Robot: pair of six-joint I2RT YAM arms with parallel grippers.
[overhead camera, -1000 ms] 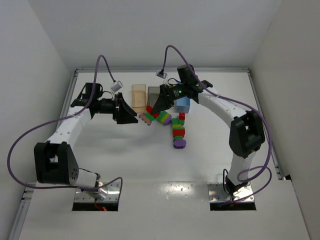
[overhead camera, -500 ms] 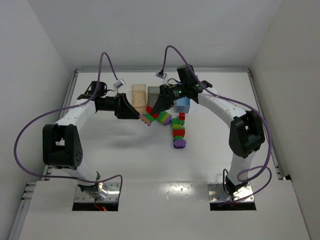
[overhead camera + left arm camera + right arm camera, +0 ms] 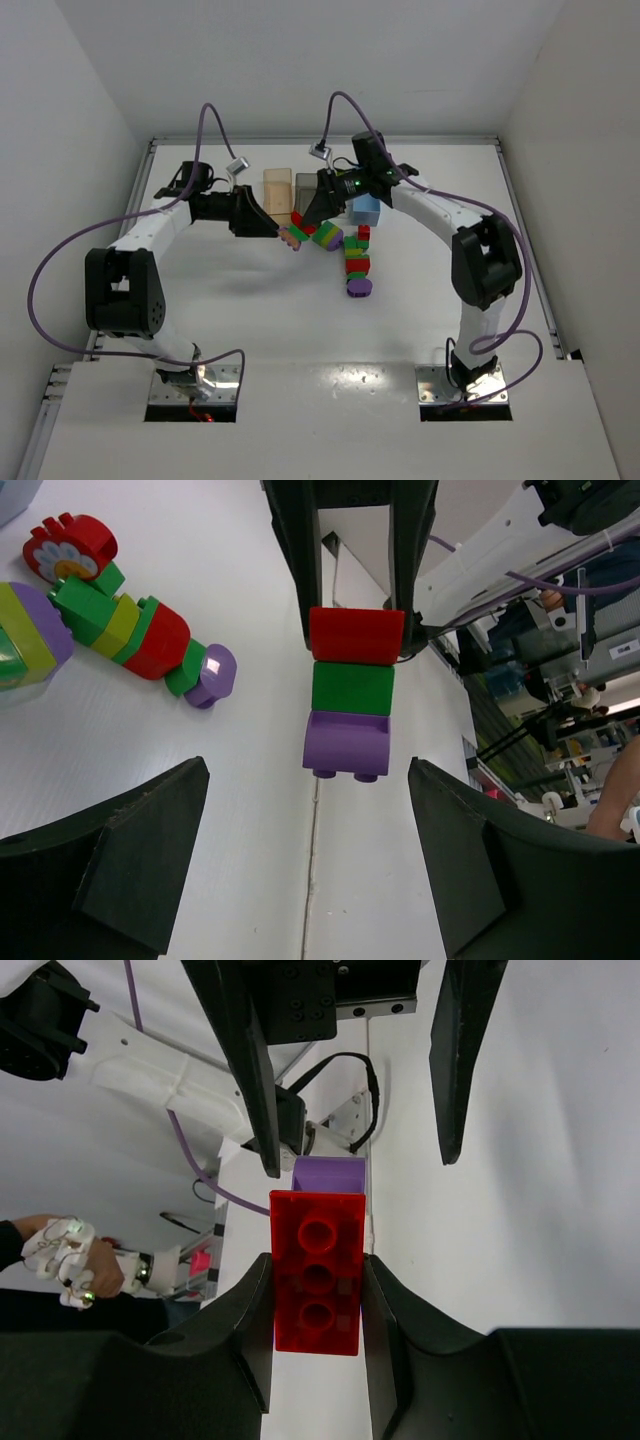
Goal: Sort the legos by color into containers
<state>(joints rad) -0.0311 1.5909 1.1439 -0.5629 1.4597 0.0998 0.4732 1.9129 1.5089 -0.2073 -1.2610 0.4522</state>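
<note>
My right gripper (image 3: 315, 1300) is shut on the red end of a stuck stack of legos (image 3: 352, 688): red, dark green, then purple, held above the table. In the top view the stack (image 3: 293, 237) hangs between the two arms. My left gripper (image 3: 310, 870) is open and faces the stack's purple end, its fingertips just short of it. More legos (image 3: 352, 258) lie on the table in a red, green, lime and purple chain. The containers stand behind: tan (image 3: 277, 188), dark grey (image 3: 305, 186) and light blue (image 3: 366, 209).
A red flower-shaped piece (image 3: 70, 545) and a lime and purple lump (image 3: 25, 630) lie near the chain. White walls close in the table on the left, back and right. Purple cables loop above both arms.
My left arm has shifted, its open gripper staying close to the held stack's purple end. My right gripper has kept its hold and hardly moved.
</note>
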